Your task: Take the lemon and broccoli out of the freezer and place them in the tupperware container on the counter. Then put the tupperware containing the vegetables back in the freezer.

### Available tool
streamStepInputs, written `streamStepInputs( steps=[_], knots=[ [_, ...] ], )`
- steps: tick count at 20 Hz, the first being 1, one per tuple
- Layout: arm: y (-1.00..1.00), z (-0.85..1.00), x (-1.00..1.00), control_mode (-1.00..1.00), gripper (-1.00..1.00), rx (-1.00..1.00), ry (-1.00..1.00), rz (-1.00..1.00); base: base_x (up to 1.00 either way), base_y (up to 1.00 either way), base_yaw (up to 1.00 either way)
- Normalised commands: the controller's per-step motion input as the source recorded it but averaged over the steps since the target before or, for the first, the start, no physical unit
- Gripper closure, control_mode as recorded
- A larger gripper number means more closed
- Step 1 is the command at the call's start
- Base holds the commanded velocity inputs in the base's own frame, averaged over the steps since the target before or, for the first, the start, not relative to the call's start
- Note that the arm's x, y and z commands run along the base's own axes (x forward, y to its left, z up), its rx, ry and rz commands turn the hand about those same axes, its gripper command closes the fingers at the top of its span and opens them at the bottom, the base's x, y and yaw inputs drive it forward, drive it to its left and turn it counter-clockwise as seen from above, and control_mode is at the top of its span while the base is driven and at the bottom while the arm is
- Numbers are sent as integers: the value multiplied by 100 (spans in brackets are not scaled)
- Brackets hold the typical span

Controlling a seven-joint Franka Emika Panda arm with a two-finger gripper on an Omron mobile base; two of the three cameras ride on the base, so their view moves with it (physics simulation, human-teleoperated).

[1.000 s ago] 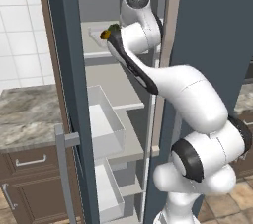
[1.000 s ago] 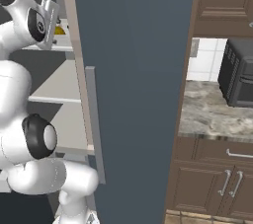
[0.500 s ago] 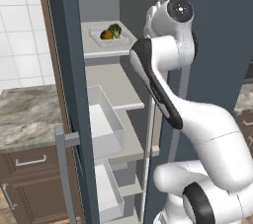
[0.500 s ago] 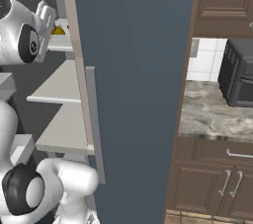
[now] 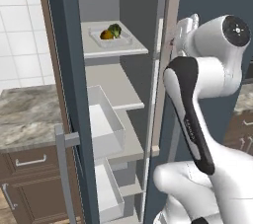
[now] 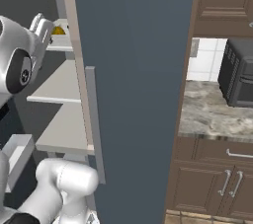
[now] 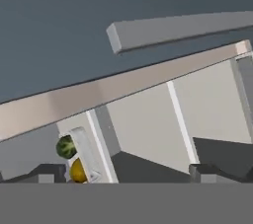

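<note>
Left base view: tupperware container (image 5: pixel 111 39) with lemon (image 5: pixel 106 34) and broccoli (image 5: pixel 115 29) sits on an upper freezer (image 5: pixel 69 94) shelf, well apart from the claw (image 7: pixel 126 172), whose tips stand wide apart, empty.

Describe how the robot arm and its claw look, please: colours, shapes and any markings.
The arm is made of glossy white rounded shells with a long black band along one link and dark round caps at the joints. A grey, screw-like mark sits in the middle of a cap. No loose cables show. The claw ends in two small, dark, blocky finger tips.
</note>
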Motion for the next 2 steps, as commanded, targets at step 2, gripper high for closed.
streamStepInputs(
  steps=[2],
  knots=[
    [-50,2,-100,-100,-100,3,1,-8,0,0,0]
  ],
)
